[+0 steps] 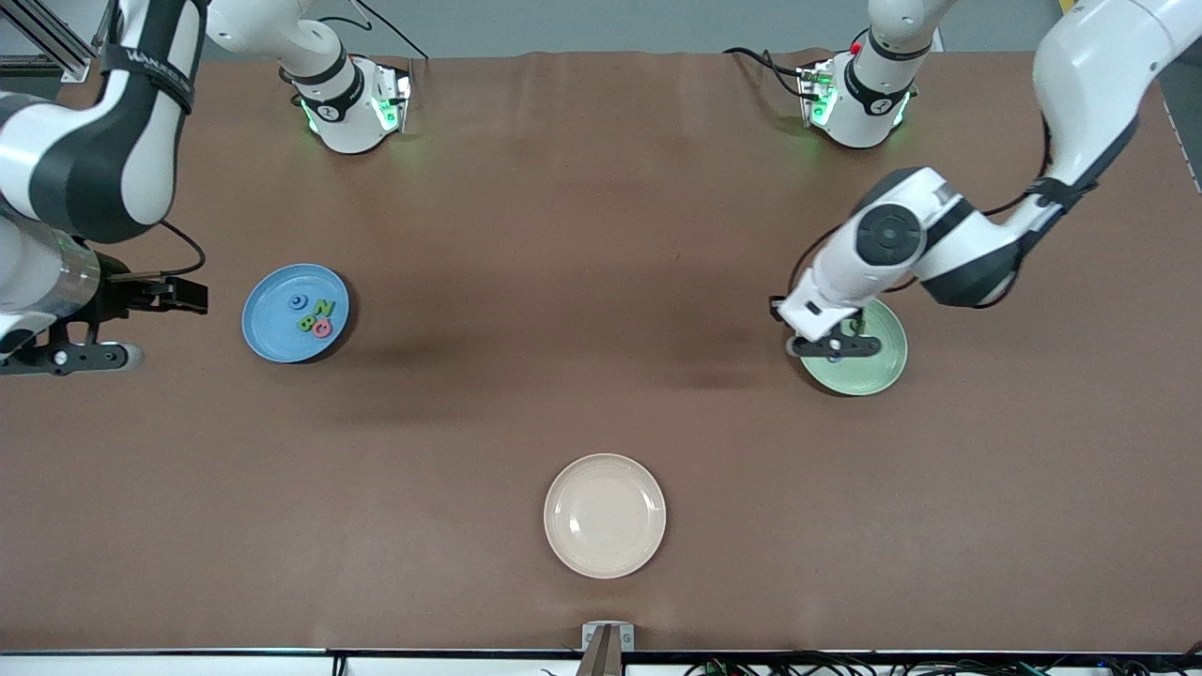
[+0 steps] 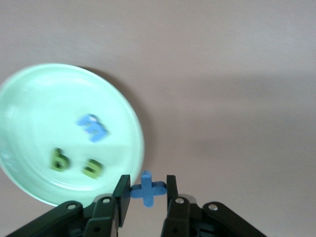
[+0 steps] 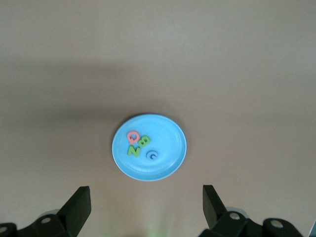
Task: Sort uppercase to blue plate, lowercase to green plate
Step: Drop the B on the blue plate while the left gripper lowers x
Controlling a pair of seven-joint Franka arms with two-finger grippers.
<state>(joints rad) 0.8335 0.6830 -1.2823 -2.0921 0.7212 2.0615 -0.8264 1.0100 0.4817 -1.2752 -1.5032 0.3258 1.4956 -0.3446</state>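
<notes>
My left gripper (image 1: 832, 345) is shut on the blue x (image 2: 147, 187) and holds it over the rim of the pale green plate (image 1: 869, 371). In the left wrist view (image 2: 145, 190) the green plate (image 2: 29, 98) holds a blue three-pronged letter (image 2: 92, 127), a green b shape (image 2: 59, 159) and a green n shape (image 2: 93, 168). The blue plate (image 1: 272, 329) holds the blue ring letter (image 1: 297, 301), green N (image 1: 325, 308), green B (image 1: 306, 323) and pink Q (image 1: 322, 329). My right gripper (image 1: 70, 357) is open and empty, up beside the blue plate (image 3: 168, 133) at the right arm's end.
An empty cream plate (image 1: 605, 514) lies in the middle of the table, nearer to the front camera than the other two plates. Brown cloth covers the table. The arm bases stand along the farthest edge.
</notes>
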